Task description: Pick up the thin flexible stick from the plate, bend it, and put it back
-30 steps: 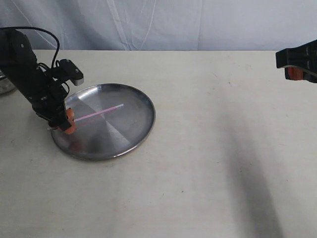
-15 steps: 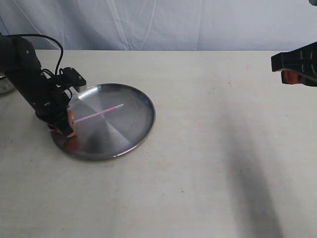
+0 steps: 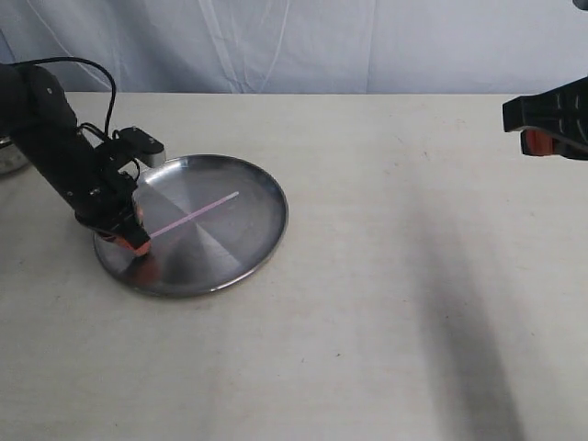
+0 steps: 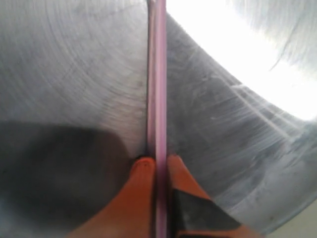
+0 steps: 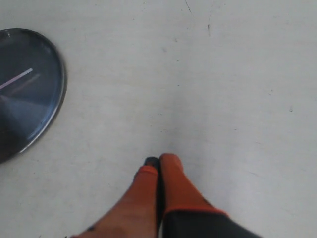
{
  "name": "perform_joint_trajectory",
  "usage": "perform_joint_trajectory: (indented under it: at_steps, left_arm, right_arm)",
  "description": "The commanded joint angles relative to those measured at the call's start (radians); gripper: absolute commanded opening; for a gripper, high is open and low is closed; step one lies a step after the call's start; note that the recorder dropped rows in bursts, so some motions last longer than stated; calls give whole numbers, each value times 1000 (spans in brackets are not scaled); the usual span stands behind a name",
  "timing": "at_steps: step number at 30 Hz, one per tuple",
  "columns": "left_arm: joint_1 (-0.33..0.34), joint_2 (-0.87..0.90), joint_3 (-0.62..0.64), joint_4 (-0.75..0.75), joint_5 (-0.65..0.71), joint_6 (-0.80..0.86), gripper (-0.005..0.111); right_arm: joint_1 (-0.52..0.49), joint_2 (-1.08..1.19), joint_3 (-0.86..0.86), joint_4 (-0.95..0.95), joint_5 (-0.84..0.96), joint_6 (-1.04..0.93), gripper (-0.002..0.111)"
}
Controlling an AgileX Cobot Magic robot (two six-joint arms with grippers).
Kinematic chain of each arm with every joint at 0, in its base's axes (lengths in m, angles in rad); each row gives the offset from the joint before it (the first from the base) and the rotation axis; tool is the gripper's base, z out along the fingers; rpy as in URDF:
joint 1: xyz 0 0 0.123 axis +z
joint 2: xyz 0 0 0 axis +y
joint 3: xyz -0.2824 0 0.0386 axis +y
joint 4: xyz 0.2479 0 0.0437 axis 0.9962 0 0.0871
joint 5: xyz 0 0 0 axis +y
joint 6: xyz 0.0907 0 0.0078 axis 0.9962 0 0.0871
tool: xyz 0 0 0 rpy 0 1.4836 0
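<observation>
The left fingers are squeezed tight on one end of the thin pink stick, and that end runs on past them. The rest of the stick points away from those fingers, over the shiny plate. It is hard to tell if it touches the plate. The right fingers are pressed together with nothing in them, far off over the desk, partly cut off in the outside view. Since a moment ago, the stick's free end has moved a little further across the plate.

Soft light, blown-out glare on plate
</observation>
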Motion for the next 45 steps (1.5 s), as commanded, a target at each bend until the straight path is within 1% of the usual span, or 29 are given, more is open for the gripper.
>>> perform_joint_trajectory:
  at_steps: [1, 5, 7, 8, 9, 10, 11, 12, 13, 14, 15, 16, 17, 18, 19, 20, 21, 23, 25, 28, 33, 37, 41, 45]
  left_arm:
    - [-5, -53, -4, -85, 24, -3, 0]
    - [-5, -107, -4, -140, 56, -3, 0]
    - [-5, -150, -4, -207, 108, -3, 0]
    - [-5, -178, 0, -271, 156, 8, 0]
    - [-5, -191, 6, -301, 170, 28, 0]
    - [-5, -226, 32, -347, 189, 64, 0]
    - [-5, -241, 43, -366, 194, 72, 0]
    - [-5, -281, 76, -427, 206, 101, 0]
    - [-5, -303, 95, -457, 215, 119, 0]
    - [-5, -349, 134, -555, 238, 179, 0]
    - [-5, -387, 163, -635, 257, 228, 0]
    - [-5, -415, 181, -683, 259, 256, 0]
    - [-5, -453, 201, -735, 257, 275, 0]
    - [-5, -471, 212, -760, 257, 286, 0]
    - [-5, -496, 220, -781, 259, 288, 0]
    - [-5, -508, 226, -795, 261, 288, 0]
    - [-5, -516, 230, -807, 268, 288, 0]
    - [-5, -521, 230, -809, 287, 288, 0]
    - [-5, -521, 232, -821, 312, 292, 0]
    - [-9, -521, 232, -830, 325, 295, 0]
    - [-66, -521, 232, -830, 325, 316, 0]
    - [-117, -521, 232, -830, 282, 318, 0]
    - [-143, -521, 232, -830, 277, 318, 0]
    - [-156, -521, 232, -844, 270, 318, 0]
  right_arm:
    - [-3, 2, -7, 36, -2, -6, -1]
    - [-3, 2, -7, 45, -2, -3, -1]
    - [-3, 2, -7, 112, -4, -3, 1]
    - [-3, 2, -7, 170, -4, -24, 9]
    - [-3, 2, -7, 195, -4, -44, 15]
    - [-3, 2, -7, 263, -4, -71, 30]
    - [-3, 2, -7, 293, -4, -83, 37]
    - [-3, 2, -7, 375, -14, -90, 49]
    - [-3, 2, -5, 421, -23, -90, 52]
    - [-3, 2, 13, 529, -59, -112, 55]
    - [-3, 2, 33, 620, -82, -166, 54]
    - [-3, 2, 46, 691, -92, -208, 54]
    - [-3, 2, 71, 804, -96, -279, 54]
    - [-3, 2, 89, 901, -97, -340, 54]
    - [-3, 2, 116, 1068, -97, -435, 54]
    - [-3, 2, 136, 1162, -91, -510, 54]
    - [-3, 2, 159, 1302, -64, -610, 54]
    - [-3, 2, 174, 1403, -33, -686, 54]
    - [10, 2, 184, 1455, -19, -727, 54]
    - [65, 3, 181, 1455, -65, -768, 54]
    - [192, 3, 181, 1455, -234, -770, 54]
    - [267, 3, 181, 1455, -291, -770, 54]
    - [301, 3, 179, 1455, -338, -767, 54]
    - [327, 3, 156, 1455, -354, -771, 54]
